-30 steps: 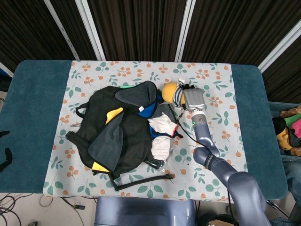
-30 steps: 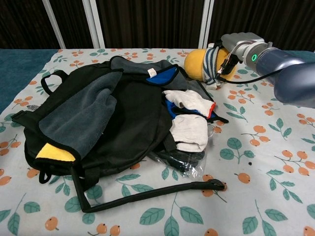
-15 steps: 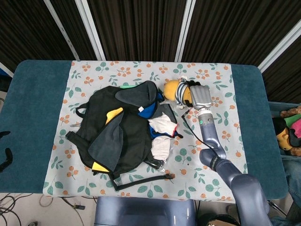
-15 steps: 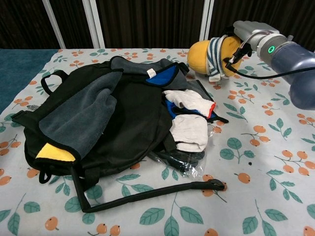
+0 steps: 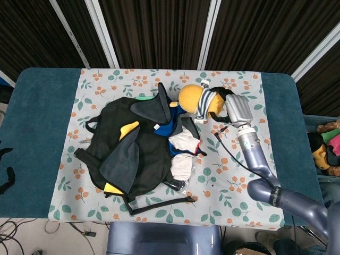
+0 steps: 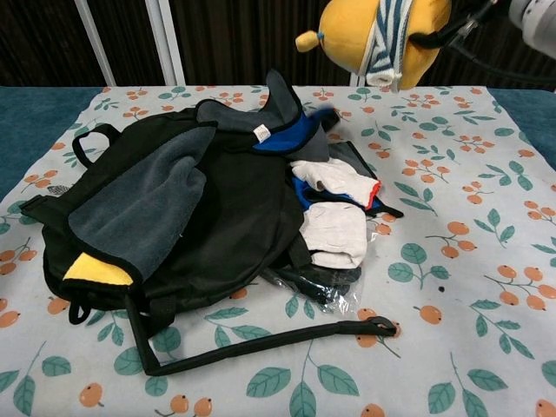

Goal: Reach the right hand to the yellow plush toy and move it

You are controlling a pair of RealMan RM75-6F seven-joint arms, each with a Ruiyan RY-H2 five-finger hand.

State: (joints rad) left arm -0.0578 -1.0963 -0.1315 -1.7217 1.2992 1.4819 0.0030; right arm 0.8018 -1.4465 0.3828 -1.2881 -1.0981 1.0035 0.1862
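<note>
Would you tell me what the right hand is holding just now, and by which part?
The right hand holds the yellow plush toy by the end beyond its striped scarf, lifted above the table.

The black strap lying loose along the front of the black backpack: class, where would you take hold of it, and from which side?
Grip the black strap mid-length, coming from above: it lies flat on the floral tablecloth, clear of the black backpack.

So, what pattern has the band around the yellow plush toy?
White and dark blue stripes on the band, clearest in chest view.
</note>
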